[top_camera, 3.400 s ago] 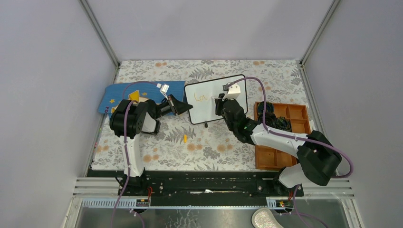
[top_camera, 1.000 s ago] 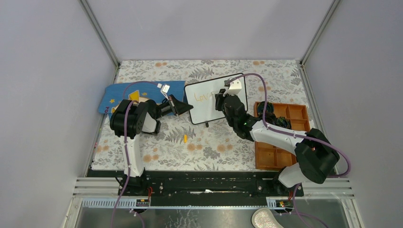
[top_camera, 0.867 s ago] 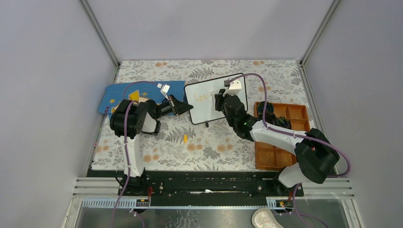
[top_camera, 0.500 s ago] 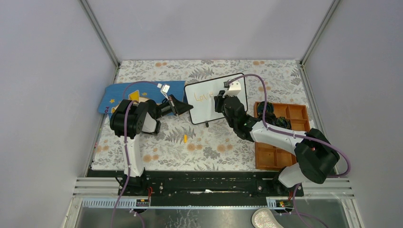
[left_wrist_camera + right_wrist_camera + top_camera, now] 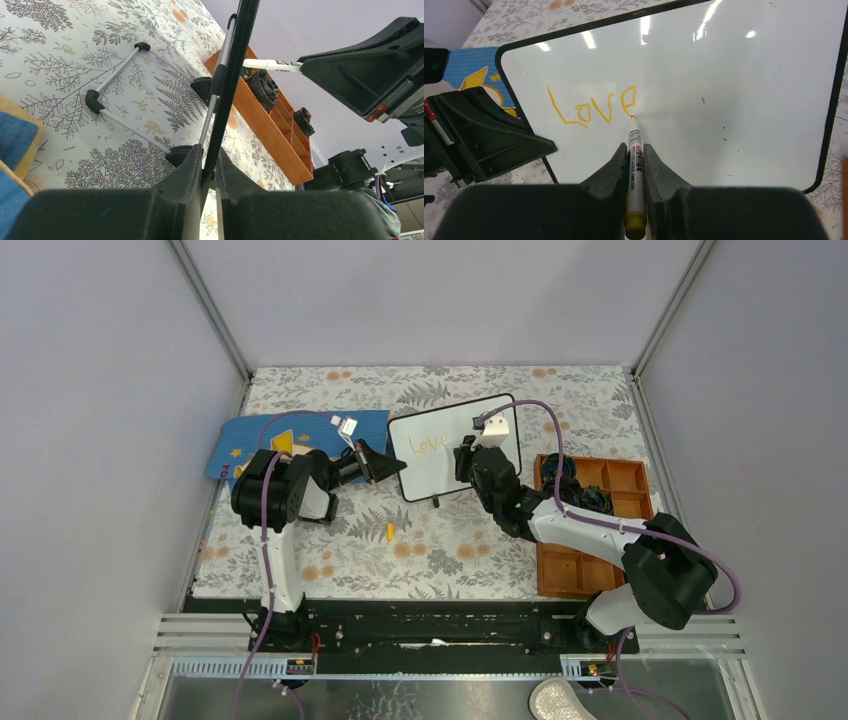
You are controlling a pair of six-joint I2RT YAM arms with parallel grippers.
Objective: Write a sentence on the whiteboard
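Note:
The whiteboard (image 5: 445, 465) stands tilted on its feet at the middle of the table; it fills the right wrist view (image 5: 734, 100). On it is the orange word "Love" (image 5: 591, 106), also visible in the top view (image 5: 428, 443). My right gripper (image 5: 635, 150) is shut on a white marker (image 5: 635, 165) with a yellow end; its tip touches the board just below the "e". My left gripper (image 5: 209, 160) is shut on the whiteboard's black left edge (image 5: 227, 85). In the top view the left gripper (image 5: 395, 466) and the right gripper (image 5: 466, 452) flank the board.
A blue mat with a yellow plane (image 5: 285, 440) lies at the left. An orange compartment tray (image 5: 585, 540) with dark items sits at the right, also in the left wrist view (image 5: 270, 125). A small orange cap (image 5: 390, 531) lies on the floral tablecloth.
The writing has grown from "Lov" to "Love". My right gripper with the marker has shifted a little right along the board. The left arm has not moved.

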